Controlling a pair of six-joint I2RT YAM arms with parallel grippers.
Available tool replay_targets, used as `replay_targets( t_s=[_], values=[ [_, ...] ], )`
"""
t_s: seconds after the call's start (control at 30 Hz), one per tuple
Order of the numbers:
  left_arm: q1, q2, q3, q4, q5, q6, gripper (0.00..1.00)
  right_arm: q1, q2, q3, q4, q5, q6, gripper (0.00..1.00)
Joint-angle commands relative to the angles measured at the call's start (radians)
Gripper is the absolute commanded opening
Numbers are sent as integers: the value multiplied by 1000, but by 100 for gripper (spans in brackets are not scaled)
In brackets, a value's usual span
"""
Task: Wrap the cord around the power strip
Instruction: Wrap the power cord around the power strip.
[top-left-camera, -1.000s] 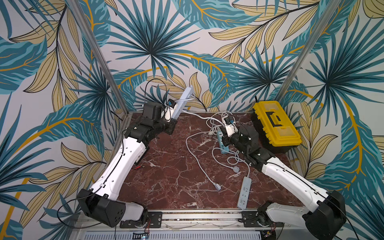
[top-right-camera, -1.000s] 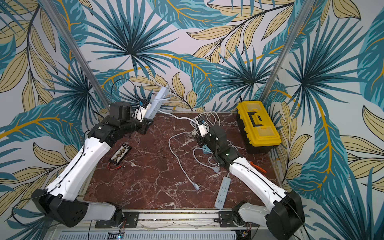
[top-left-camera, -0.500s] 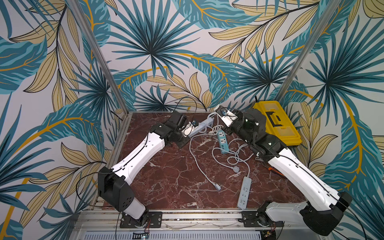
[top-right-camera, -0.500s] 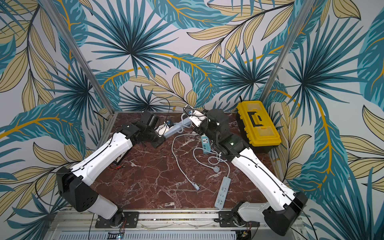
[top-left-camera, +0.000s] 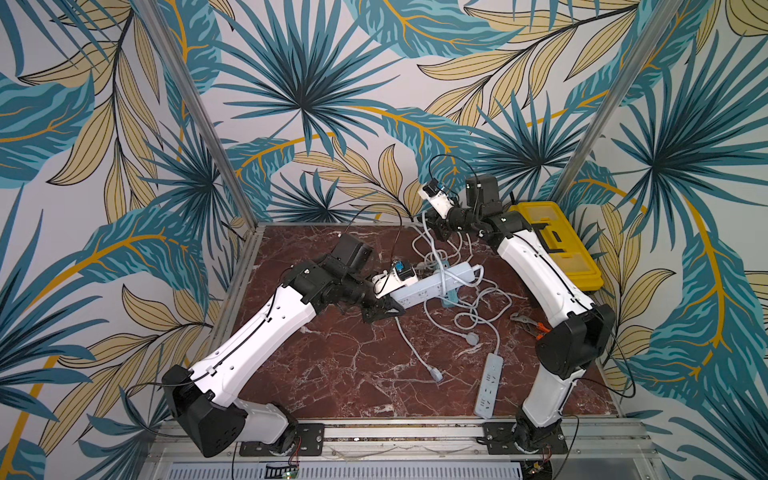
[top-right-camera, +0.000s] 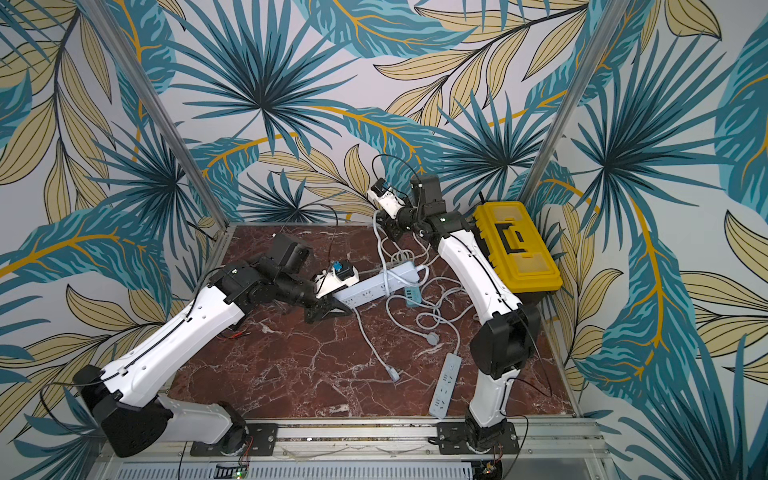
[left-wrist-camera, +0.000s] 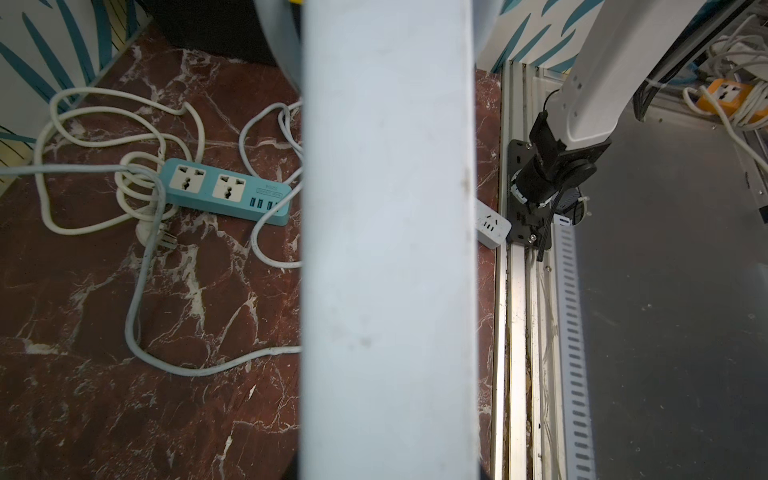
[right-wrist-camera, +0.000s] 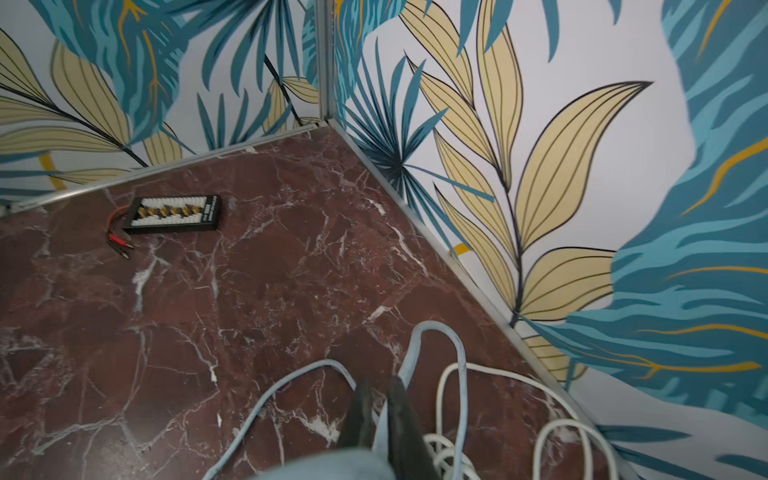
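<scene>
The long pale power strip (top-left-camera: 434, 282) (top-right-camera: 380, 282) hangs well above the marble top, tilted, and fills the middle of the left wrist view (left-wrist-camera: 386, 249). My left gripper (top-left-camera: 386, 307) is shut on its left end; the fingers are hidden behind it. The strip's pale blue cord (top-left-camera: 426, 245) crosses over the strip and rises to my right gripper (top-left-camera: 436, 230) (top-right-camera: 388, 232) by the back wall. In the right wrist view the right gripper (right-wrist-camera: 380, 390) is shut on the cord (right-wrist-camera: 436, 328), which loops beyond the tips. A plug (top-left-camera: 436, 376) lies further forward.
A teal power strip (top-left-camera: 451, 297) (left-wrist-camera: 224, 195) with tangled white cord lies under the held strip. A white strip (top-left-camera: 488, 386) lies front right. A yellow toolbox (top-left-camera: 552, 245) stands back right, pliers (top-left-camera: 530, 324) beside the right arm. A black board (right-wrist-camera: 174, 214) lies at the left.
The left arm has brought the strip from the raised back-left corner down toward the middle. The right gripper has gone from mid-table up to the back wall, with the cord.
</scene>
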Motion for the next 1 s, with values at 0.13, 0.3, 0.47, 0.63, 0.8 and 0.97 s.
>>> replay_targets(
  t_s=[0.13,0.3,0.47,0.63,0.8,0.97],
  values=[
    [-28,-30,171,27,140,-50,0,-32,147,-155,678,-149,535,51],
    [-26,-9,236,28,67,-101,0,-2,275,-159,864,21,657,62],
    [39,0,255,104,9,-216,0,11,324,-196,863,193,678,34],
    [200,19,252,216,-174,-375,0,82,137,-487,796,350,501,10],
    [365,107,251,216,-317,-410,0,167,-122,-775,701,497,335,0],
    [414,193,223,215,-530,-326,0,256,-364,-915,523,590,151,0]
  ],
)
